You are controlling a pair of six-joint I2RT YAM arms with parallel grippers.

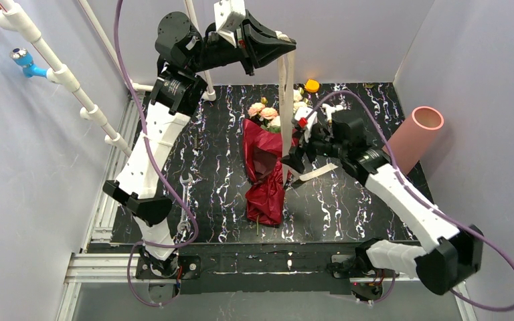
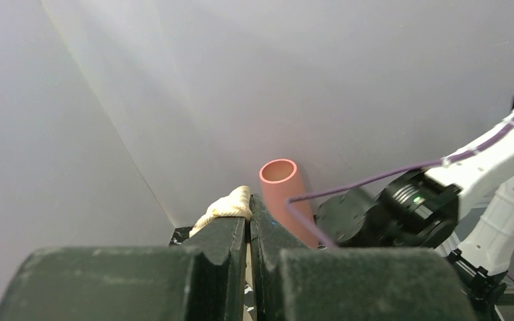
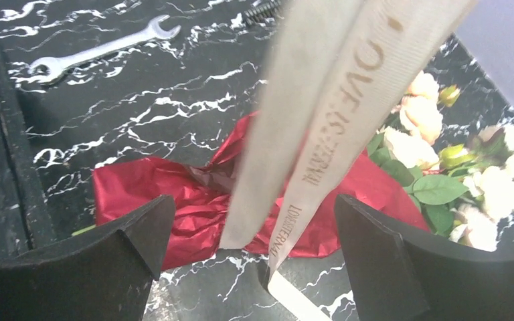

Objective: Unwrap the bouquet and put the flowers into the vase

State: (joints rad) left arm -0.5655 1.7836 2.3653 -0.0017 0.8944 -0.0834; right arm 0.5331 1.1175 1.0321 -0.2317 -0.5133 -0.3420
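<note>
Room: pale walls [image 1: 33,167] around a black marbled bench [image 1: 348,200] | bouquet [image 1: 264,167] lies mid-bench in red paper | left end effector [image 1: 282,41] raised, clenched on beige ribbon [image 1: 286,100] | right end effector [image 3: 253,214] released, straddling ribbon | vase [image 1: 418,137] upright, right edge.

This looks like a robotics lab test cell. Plain white panel walls [image 1: 33,167] box in a black marbled counter [image 1: 348,200]. Aluminium framing rails [image 1: 100,267] edge it, and the left arm [image 1: 154,147] and right arm [image 1: 408,200], bolted at the near edge, trail purple cables [image 1: 116,40].
</note>
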